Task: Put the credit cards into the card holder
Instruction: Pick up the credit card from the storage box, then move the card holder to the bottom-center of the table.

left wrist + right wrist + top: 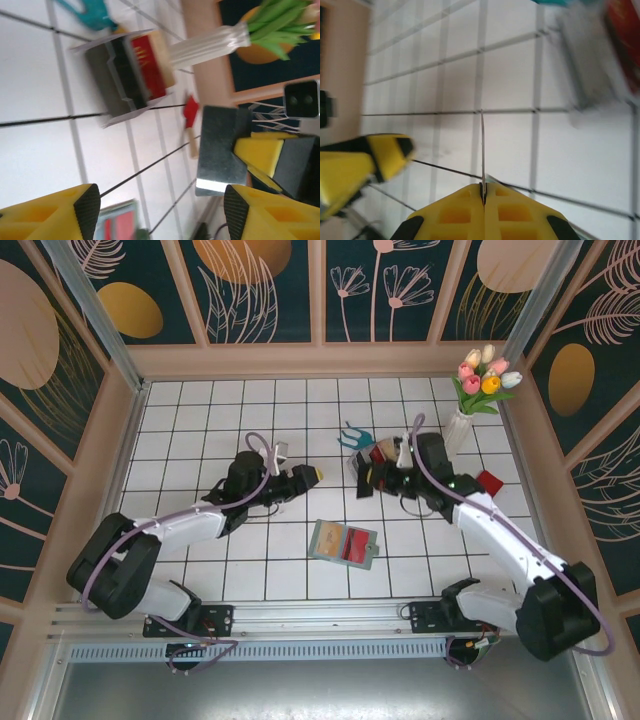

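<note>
Right hand [483, 187] pinches dark card [482, 147] edge-on, pointing straight ahead

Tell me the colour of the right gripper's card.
The card is black; clearest in left wrist view.

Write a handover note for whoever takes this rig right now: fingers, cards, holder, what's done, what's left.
Left gripper: fingers open, holding nothing.
Right gripper: fingers shut on a dark card, held above the tiles.
Card holder: lying open near the arms' bases, with a tan card and a red card on its inner face. I cannot tell whether they are tucked in.
Rack: holds upright cards, a red one among them.
Done: two cards at the holder.
Left: the dark card, then probably the rack's cards.
</note>
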